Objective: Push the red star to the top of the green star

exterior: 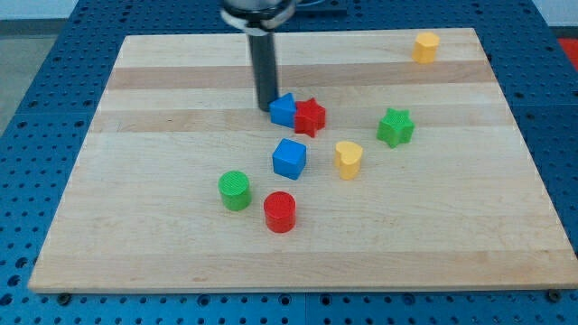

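upper part of the rod runs out of the view's top, its mount only partly seen. my tip (pixel 266 107) comes down at the view's left edge of a small blue block (pixel 283 110), and that block's shape is hard to make out: angular, maybe a pentagon, cannot tell. whether the tip actually touches it cannot be told; they look pressed close. no jaws or fingers on this rod, so there is nothing open, closed or clamped to report

landmark: the red star (pixel 310 116). it sits on the wooden board (pixel 452 235), touching the blue block on its view-left side, so the blue block lies between my tip and the red star. green star (pixel 396 127) lies to the view's right of the red star, slightly lower, well apart. yellow heart-like block (pixel 348 159) below and right of the red star, near. blue cube (pixel 289 158) just below the red star, a bit left. red cylinder (pixel 280 211) further below. green cylinder (pixel 235 190) below and left. yellow block (pixel 425 47) far up and right of the red star, near the board's top edge, shape unclear
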`<state>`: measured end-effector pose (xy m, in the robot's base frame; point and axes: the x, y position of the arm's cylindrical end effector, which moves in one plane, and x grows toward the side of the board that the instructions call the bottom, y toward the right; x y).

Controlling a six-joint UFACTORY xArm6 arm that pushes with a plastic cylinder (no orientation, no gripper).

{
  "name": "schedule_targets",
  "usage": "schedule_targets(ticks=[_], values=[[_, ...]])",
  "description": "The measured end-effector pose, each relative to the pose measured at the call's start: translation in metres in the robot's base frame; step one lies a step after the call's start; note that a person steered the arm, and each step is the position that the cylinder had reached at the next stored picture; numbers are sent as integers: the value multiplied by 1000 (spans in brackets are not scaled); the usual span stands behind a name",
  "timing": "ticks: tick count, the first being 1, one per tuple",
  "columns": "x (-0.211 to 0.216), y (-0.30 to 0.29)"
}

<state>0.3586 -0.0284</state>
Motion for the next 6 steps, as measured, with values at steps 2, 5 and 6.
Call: schedule_targets(ticks=[2, 5, 6], values=[[61, 11], [50, 53], [41, 94]])
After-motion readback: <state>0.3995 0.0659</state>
